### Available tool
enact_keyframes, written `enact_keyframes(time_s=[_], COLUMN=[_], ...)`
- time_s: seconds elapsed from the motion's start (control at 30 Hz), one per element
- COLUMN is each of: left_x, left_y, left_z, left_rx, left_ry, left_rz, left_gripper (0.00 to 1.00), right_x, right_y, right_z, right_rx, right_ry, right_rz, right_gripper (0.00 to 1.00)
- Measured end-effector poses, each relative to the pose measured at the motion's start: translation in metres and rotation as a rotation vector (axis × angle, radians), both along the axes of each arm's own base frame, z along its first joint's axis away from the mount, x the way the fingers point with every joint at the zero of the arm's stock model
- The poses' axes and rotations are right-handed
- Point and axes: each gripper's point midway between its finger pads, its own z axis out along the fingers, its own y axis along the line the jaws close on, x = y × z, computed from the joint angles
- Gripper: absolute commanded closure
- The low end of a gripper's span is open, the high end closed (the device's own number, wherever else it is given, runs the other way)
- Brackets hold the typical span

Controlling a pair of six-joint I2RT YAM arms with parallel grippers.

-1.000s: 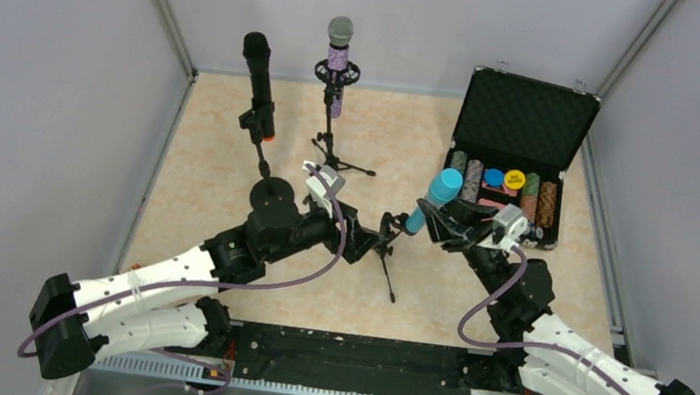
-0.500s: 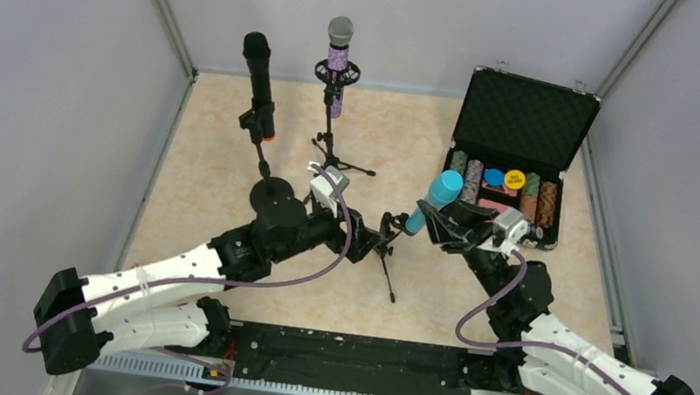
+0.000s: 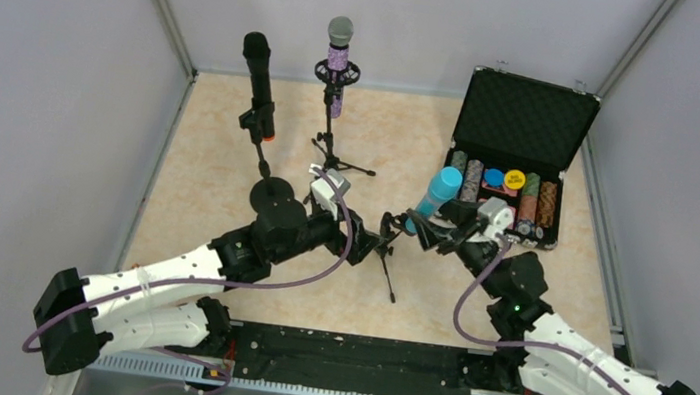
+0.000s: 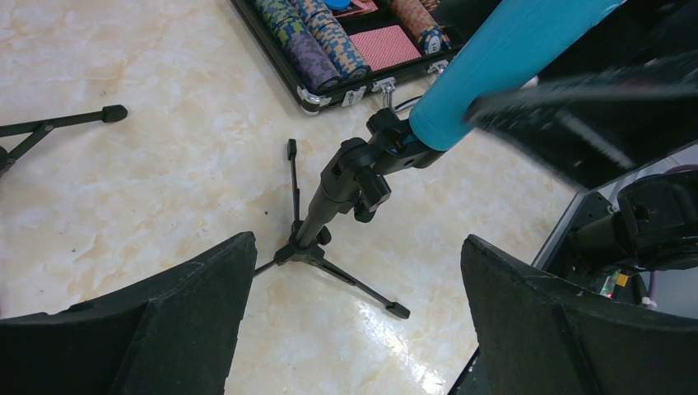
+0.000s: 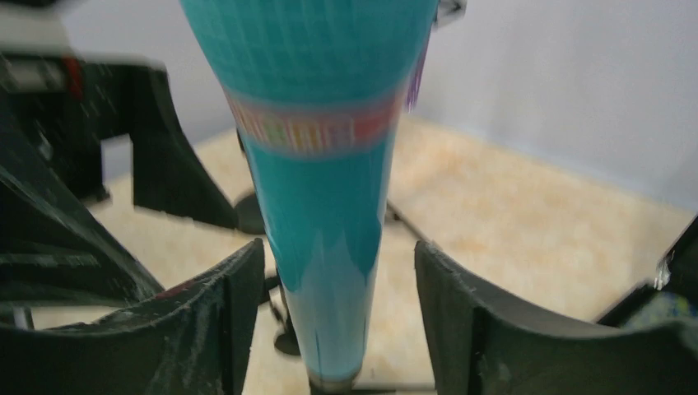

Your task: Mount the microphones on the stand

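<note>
**A:** Where's the cyan microphone (image 3: 439,193)?

**B:** Near the middle of the table (image 3: 215,156). Its narrow end sits in the clip (image 4: 383,150) on top of the small tripod stand (image 4: 328,197), and the body leans up and away towards the poker chip case (image 3: 527,114).

**A:** Is the right gripper (image 5: 337,247) clamped on it?

**B:** No. The right wrist view shows the fingers (image 5: 234,313) on either side of the handle. There is a clear gap on one side and a thin one on the other (that view is blurred, so I can't rule out a light touch there). The jaws are parted, not squeezing.

**A:** And the left gripper (image 4: 355,251)?

**B:** It is spread wide and holds nothing. Its two pads stand well apart, and the stand's post and feet show between them, lower down on the floor. They touch neither.

**A:** What about the other two?

**B:** Both are at the back of the table. The black microphone (image 3: 259,70) stands upright in the clip of a round-based stand (image 3: 271,191). The purple microphone (image 3: 338,60) stands upright in a taller tripod stand (image 3: 330,150), just to the right of the black one.
</note>
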Motion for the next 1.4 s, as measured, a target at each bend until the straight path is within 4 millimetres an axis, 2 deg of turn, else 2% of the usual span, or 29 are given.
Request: enact_keyframes(time_s=[0.1,0.23,0.53,0.8,0.97,1.1,1.33,1.4], left_x=[0.001,-0.002,-0.001,0.022,0.035,0.042,0.051,0.050], left_y=[0.001,-0.002,-0.010,-0.023,-0.035,-0.039,-0.047,-0.048], left_z=[-0.002,0.000,0.006,-0.027,-0.034,-0.037,-0.043,-0.043], left_rx=[0.016,0.039,0.086,0.172,0.178,0.168,0.162,0.158], left_ry=[-0.020,-0.076,-0.227,-0.186,-0.177,-0.184,-0.181,-0.181], left_rz=[-0.008,-0.063,-0.170,-0.191,-0.196,-0.195,-0.203,-0.213], left_gripper=[0.01,0.01,0.01,0.01,0.04,0.12,0.38,0.41], right_x=[0.002,-0.003,-0.015,-0.021,-0.029,-0.033,-0.035,-0.035], right_y=[0.004,0.003,-0.003,0.004,0.009,0.008,0.005,0.004], right_z=[-0.044,-0.063,-0.053,-0.050,-0.056,-0.057,-0.058,-0.060], right_rx=[-0.101,-0.137,-0.092,-0.094,-0.070,-0.051,-0.039,-0.042], right_ry=[0.143,0.219,0.247,0.365,0.443,0.480,0.505,0.513], right_rz=[0.011,0.023,0.037,0.081,0.123,0.130,0.122,0.115], right_gripper=[0.21,0.15,0.08,0.07,0.07,0.07,0.08,0.08])
